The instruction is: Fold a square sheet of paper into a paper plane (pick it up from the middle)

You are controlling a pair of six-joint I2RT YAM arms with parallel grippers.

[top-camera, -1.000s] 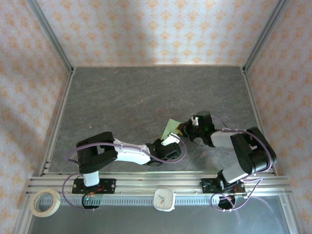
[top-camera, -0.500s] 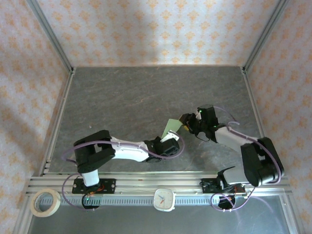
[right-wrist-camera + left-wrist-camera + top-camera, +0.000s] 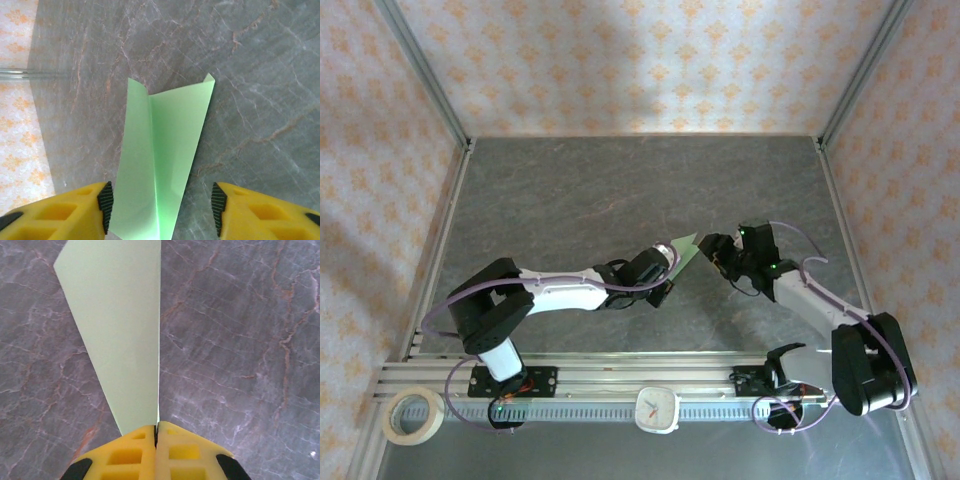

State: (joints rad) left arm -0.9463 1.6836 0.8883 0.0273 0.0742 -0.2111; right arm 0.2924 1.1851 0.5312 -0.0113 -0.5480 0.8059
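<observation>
Top external view: left gripper (image 3: 670, 254) near centre of grey marble table (image 3: 570, 190), fingers pressed together, clamping narrow end of paper plane (image 3: 686, 245). Pale green folded plane points toward 2 o'clock. Right gripper (image 3: 713, 248) just beside plane at 3 o'clock, fingers apart, straddling paper, no clear contact.

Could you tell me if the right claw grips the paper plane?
No, the right claw stands open, the paper plane between its fingers.

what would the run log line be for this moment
left gripper: shut on paper plane | right gripper: open, straddling its other end | fold: centre crease visible
</observation>
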